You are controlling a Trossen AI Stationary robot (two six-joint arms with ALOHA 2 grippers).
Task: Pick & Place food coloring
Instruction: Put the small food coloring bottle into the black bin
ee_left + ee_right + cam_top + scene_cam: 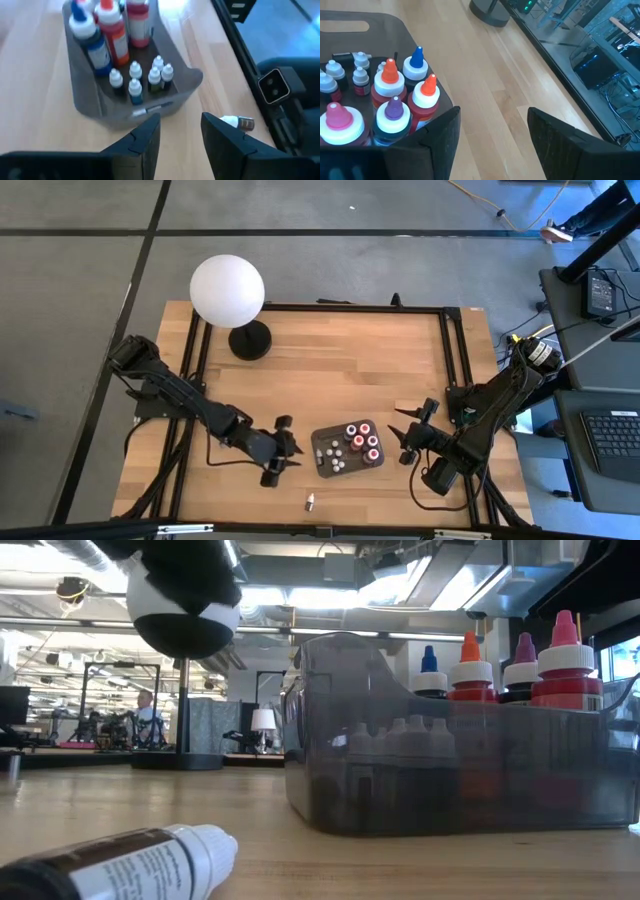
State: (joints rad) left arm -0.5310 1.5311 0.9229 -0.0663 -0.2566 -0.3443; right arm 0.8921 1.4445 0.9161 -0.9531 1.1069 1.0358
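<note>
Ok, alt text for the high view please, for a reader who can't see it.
A dark grey rounded tray of small dropper bottles sits between two black grippers, left and right, both empty. One tiny bottle lies loose near the wooden table's front edge; a white globe lamp stands behind.

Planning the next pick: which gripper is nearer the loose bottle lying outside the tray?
Left. The left gripper is just up-left of the bottle; the right gripper sits beyond the tray.
</note>
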